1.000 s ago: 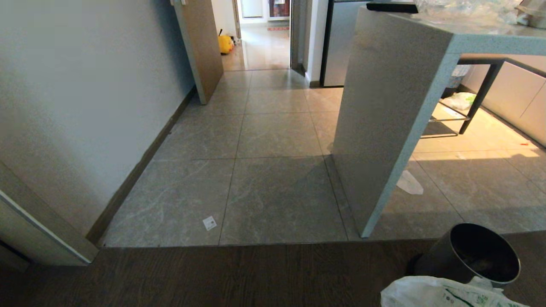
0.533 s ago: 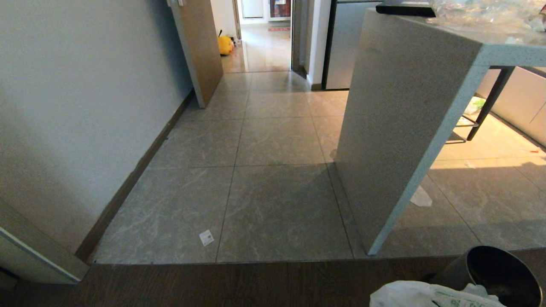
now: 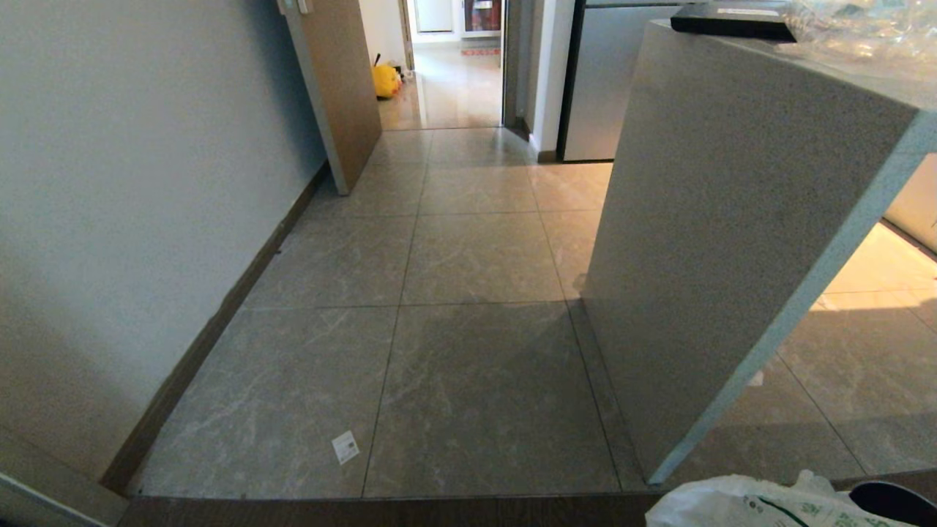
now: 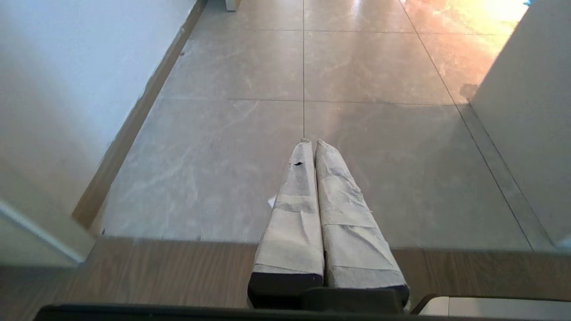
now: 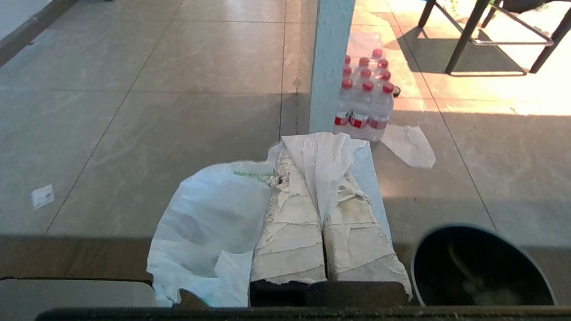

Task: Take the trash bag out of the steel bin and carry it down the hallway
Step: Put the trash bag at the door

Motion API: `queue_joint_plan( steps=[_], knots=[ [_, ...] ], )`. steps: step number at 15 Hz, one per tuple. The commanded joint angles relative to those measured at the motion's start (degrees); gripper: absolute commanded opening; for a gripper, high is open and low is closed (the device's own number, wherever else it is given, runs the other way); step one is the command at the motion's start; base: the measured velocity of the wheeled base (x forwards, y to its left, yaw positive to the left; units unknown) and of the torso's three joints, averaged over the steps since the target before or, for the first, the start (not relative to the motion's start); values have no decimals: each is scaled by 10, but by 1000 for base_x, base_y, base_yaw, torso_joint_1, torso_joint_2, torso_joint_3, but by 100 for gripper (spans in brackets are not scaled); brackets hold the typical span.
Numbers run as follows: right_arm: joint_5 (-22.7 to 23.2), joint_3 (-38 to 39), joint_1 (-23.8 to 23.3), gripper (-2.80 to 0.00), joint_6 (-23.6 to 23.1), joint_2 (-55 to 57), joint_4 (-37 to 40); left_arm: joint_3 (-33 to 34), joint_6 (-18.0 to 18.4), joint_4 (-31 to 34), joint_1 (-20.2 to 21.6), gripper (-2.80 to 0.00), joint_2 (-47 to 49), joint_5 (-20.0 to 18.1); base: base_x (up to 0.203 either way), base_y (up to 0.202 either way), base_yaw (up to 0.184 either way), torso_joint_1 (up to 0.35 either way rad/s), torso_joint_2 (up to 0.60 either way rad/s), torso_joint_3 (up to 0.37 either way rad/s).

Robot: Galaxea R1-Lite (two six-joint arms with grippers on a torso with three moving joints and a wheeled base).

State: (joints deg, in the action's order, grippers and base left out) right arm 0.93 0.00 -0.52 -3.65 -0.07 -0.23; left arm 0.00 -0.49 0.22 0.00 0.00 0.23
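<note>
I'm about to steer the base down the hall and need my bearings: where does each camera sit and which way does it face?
Head view: high on the robot, facing forward and down the hallway; no arm shows, only the trash bag at the bottom edge.
Left wrist view: behind the left gripper, jaws shut and empty, facing bare tiles.
Right wrist view: behind the right gripper, jaws shut on the trash bag, steel bin beside it.
Shared: head and right wrist views both show bag, bin and the paper slip on the floor.

You find no legible text. The green print on the trash bag point(image 3: 768, 506), the bottle labels point(image 5: 357, 120) and the paper slip point(image 3: 345, 447) on the floor cannot be read.
</note>
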Motion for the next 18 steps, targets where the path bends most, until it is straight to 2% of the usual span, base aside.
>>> queue_joint_plan(
  steps=[1,6,18],
  knots=[
    [0,0,0,-280,0,1,0,0,0,0,0,-280,0,0,186,0,1,7,0,4],
    [0,0,0,-280,0,1,0,0,0,0,0,-280,0,-1,165,0,0,3,1,2],
    [0,0,0,-280,0,1,0,0,0,0,0,-280,0,0,0,0,0,0,0,0]
  ],
)
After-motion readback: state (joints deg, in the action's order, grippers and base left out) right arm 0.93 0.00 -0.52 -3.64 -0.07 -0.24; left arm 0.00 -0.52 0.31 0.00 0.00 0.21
